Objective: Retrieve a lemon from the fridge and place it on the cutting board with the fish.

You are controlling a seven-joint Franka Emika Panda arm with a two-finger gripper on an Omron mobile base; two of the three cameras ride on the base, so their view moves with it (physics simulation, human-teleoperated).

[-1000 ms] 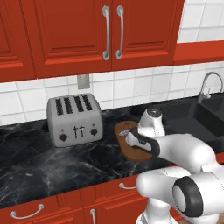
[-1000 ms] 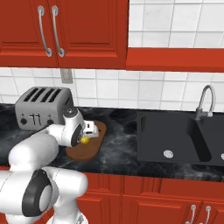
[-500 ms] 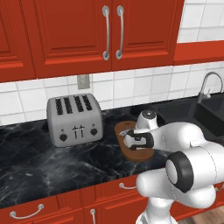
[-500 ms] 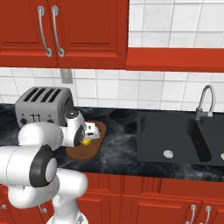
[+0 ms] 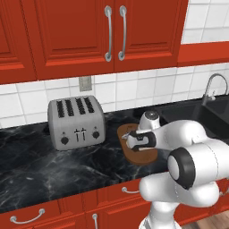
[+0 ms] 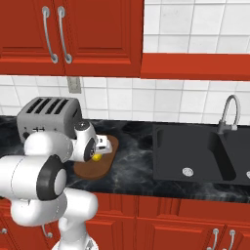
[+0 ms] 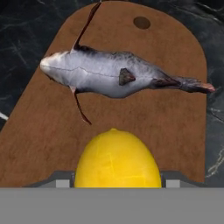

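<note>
Not much has shifted since a second ago, really: the arm's elbow has swung up and away from the cameras, while the end effector is parked in the same spot over the cutting board.

Using the cutting board as the landmark: it lies flat on the dark marble desk, with the silver four-slot toaster off its left end and the black sink well apart on the other side. The fish lies crosswise on the board's far half, tail toward the right edge in the hand view, near the small hole at the board's end.

The lemon sits on the board's near half, just short of the fish and not touching it. It's right between the end effector's fingers, bang in the middle of the gap. In the right base view you can see the lemon as a yellow spot just under the hand, low on the board.

Fingers stand wide with the lemon between them; can't tell if they're pressing on it or clear of it.
</note>
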